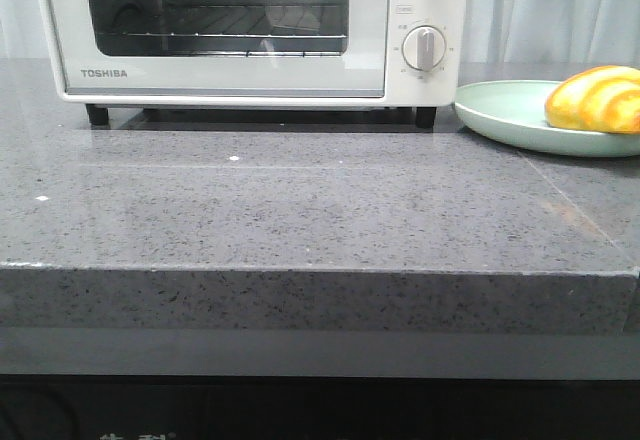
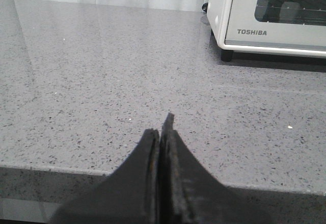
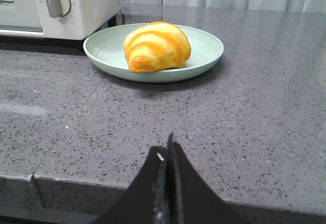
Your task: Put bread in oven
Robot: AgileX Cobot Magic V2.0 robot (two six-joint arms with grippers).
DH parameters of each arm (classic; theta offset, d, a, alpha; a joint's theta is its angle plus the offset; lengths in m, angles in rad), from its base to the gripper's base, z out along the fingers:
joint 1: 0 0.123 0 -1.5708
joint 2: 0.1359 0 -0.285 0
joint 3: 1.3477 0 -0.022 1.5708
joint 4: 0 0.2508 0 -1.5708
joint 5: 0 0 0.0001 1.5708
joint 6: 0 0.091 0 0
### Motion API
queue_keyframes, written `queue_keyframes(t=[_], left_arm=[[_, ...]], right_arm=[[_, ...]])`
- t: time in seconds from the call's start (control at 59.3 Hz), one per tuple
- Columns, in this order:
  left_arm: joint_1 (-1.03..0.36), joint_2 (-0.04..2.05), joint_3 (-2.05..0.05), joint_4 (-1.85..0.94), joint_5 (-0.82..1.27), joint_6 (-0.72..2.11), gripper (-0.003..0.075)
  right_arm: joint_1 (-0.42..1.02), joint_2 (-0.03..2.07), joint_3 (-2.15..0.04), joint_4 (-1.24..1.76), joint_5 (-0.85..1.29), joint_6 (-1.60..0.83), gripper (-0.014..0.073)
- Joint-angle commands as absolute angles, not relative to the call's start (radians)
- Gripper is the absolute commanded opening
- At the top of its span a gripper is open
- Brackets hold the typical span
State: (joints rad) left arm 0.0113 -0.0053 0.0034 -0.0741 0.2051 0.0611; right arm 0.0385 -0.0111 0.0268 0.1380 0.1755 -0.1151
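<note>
The bread (image 1: 595, 99), a glossy golden roll with orange-brown stripes, lies on a pale green plate (image 1: 500, 110) at the right of the counter; it also shows in the right wrist view (image 3: 156, 47). The white Toshiba oven (image 1: 250, 78) stands at the back with its glass door closed; its corner shows in the left wrist view (image 2: 270, 30). My left gripper (image 2: 162, 132) is shut and empty over the counter's front edge, left of the oven. My right gripper (image 3: 168, 147) is shut and empty near the front edge, well short of the plate (image 3: 204, 43). Neither gripper shows in the front view.
The grey speckled counter (image 1: 300, 210) has a thick front edge. The oven's dial (image 1: 424, 48) sits right of the door, close to the plate. White curtains (image 1: 560, 10) hang behind.
</note>
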Motion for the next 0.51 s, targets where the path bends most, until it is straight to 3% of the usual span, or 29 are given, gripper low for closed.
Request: queue_keyframes(t=[0.0, 0.354, 0.489], left_arm=[[0.015, -0.022, 0.01, -0.076, 0.122, 0.051, -0.002], [0.015, -0.022, 0.01, -0.076, 0.111, 0.051, -0.002], [0.015, -0.022, 0.009, -0.076, 0.019, 0.051, -0.002]], right_arm=[[0.033, -0.032, 0.021, 0.145, 0.106, -0.123, -0.0061], [0.033, -0.032, 0.021, 0.145, 0.094, -0.123, -0.0061], [0.033, -0.032, -0.011, 0.145, 0.077, -0.123, -0.0061]])
